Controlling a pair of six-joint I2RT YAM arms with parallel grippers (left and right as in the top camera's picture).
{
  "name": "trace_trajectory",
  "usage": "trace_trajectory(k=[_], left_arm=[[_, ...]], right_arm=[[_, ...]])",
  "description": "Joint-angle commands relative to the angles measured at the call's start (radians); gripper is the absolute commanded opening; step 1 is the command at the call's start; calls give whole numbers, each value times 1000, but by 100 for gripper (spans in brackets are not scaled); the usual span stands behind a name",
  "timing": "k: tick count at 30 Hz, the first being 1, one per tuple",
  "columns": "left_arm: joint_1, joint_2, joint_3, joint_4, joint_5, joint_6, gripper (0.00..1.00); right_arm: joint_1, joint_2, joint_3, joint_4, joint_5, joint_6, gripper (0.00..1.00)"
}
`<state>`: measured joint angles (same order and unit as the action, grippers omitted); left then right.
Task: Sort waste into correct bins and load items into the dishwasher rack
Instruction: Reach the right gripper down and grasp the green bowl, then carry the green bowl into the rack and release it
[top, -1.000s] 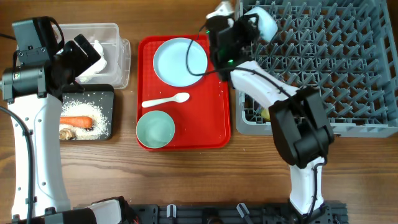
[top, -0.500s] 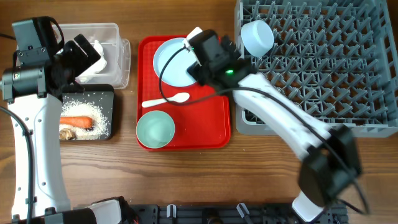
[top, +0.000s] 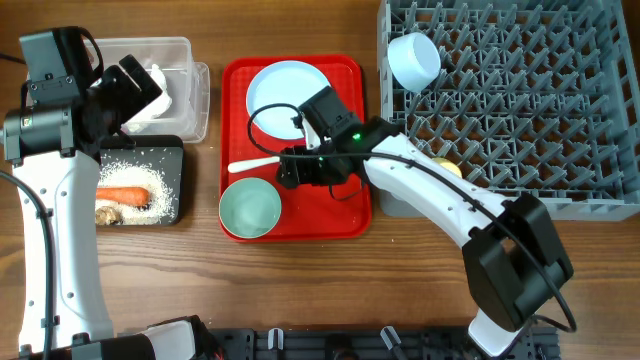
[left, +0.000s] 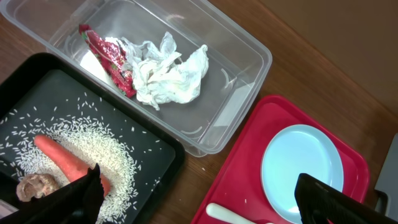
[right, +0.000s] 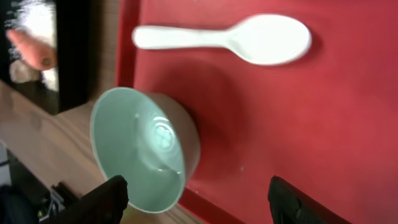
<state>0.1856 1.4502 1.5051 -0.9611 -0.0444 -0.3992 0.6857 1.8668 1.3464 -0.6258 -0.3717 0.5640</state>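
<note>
At the far left, the left gripper (left: 199, 190) hangs with its fingers spread wide and nothing between them. It is above the clear tub (top: 198, 105), which holds the crumpled napkin (left: 171, 74) and the red wrapper (left: 109, 53). Beside the tub, the black tray (top: 172, 205) carries the carrot (top: 123, 195), scattered rice (top: 140, 160) and a brownish food lump (top: 105, 214).

On the red serving tray (top: 352, 215), the right gripper (right: 198, 186) hovers low, also wide open and empty, over the white spoon (right: 236, 38). The green bowl looks like the likely next pick. It should be light and stiff, but it rests on slick plastic and may skate or flip. A pinch across the rim seems best.

The green bowl (top: 250, 207) sits just beside the spoon at the tray's corner, apparently riding over the rim, so a low finger could knock it. The blue plate (top: 285, 85) lies clear behind.

To the right, the grey rack (top: 560, 150) already holds the pale blue bowl (top: 413, 60) and the yellow cup (top: 447, 168). The cup is partly hidden by the arm.
</note>
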Motion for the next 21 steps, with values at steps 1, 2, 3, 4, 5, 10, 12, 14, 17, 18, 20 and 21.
trace_trajectory(k=[1, 2, 3, 4, 5, 10, 12, 14, 17, 18, 20, 21], left_arm=[[3, 3, 14, 3, -10, -5, 100], [3, 3, 14, 3, -10, -5, 100], [3, 3, 14, 3, -10, -5, 100], [3, 3, 14, 3, -10, -5, 100], [3, 3, 14, 3, -10, -5, 100], [3, 3, 14, 3, -10, -5, 100], [3, 3, 14, 3, -10, -5, 100], [3, 3, 14, 3, -9, -5, 100], [3, 3, 14, 3, -10, -5, 100], [3, 3, 14, 3, -10, -5, 100], [3, 3, 14, 3, -10, -5, 100], [3, 3, 14, 2, -10, -5, 100]], right_arm=[[9, 9, -78, 66, 35, 96, 71], [11, 9, -105, 98, 35, 118, 69], [12, 9, -127, 124, 35, 129, 68], [13, 9, -130, 133, 35, 139, 68], [15, 12, -130, 144, 36, 146, 66], [87, 68, -129, 220, 23, 171, 54], [89, 69, -129, 224, 24, 171, 36], [103, 79, -129, 235, 24, 171, 33], [113, 84, -126, 240, 24, 171, 14], [113, 84, -126, 241, 23, 172, 13], [118, 88, -126, 246, 24, 173, 10], [129, 95, -126, 252, 23, 185, 8]])
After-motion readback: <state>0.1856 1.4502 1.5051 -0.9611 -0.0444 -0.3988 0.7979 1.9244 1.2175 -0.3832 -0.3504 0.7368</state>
